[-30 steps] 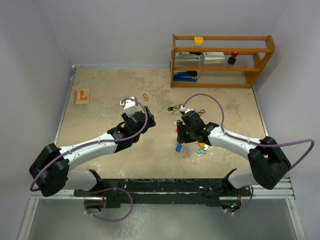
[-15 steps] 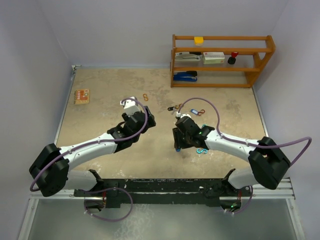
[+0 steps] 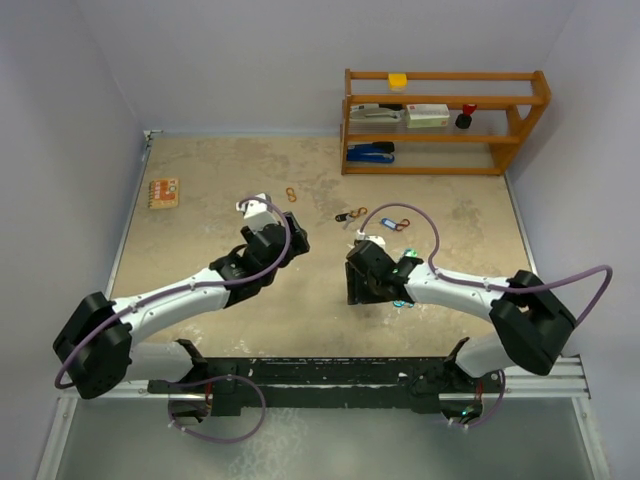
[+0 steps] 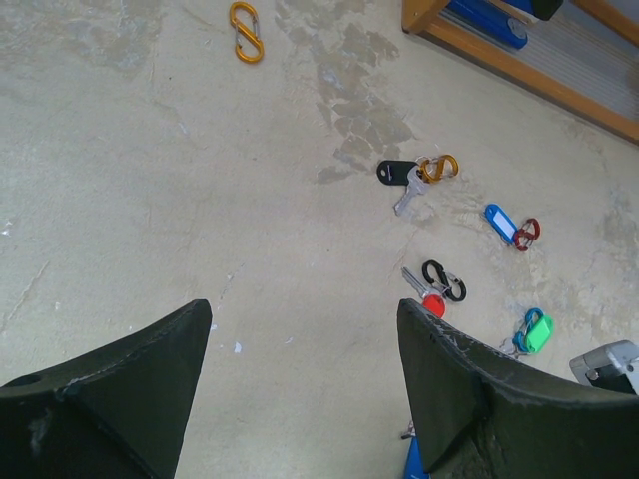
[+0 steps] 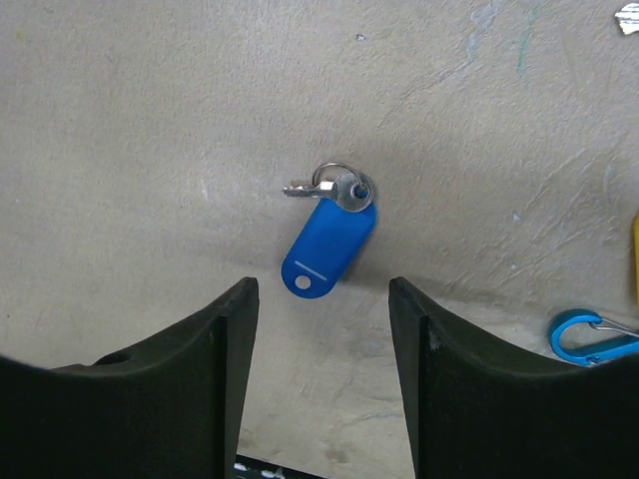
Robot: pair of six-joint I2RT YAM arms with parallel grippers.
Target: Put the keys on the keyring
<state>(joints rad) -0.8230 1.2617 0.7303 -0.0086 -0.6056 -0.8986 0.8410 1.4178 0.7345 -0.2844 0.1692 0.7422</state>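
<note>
Table: blue-tag key, R-wrist, not top.

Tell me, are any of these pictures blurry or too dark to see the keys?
Right wrist view: the blue tag and its silver key look sharp, with a soft shadow; the near fingers are dark shapes. Left wrist view: bright and even, the black-headed key clear, its fingers dark. Top view: soft light, keys too tiny to make out.

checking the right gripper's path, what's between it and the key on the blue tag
Only bare tabletop, seen in the right wrist view: nothing sits between the right gripper and the key.
</note>
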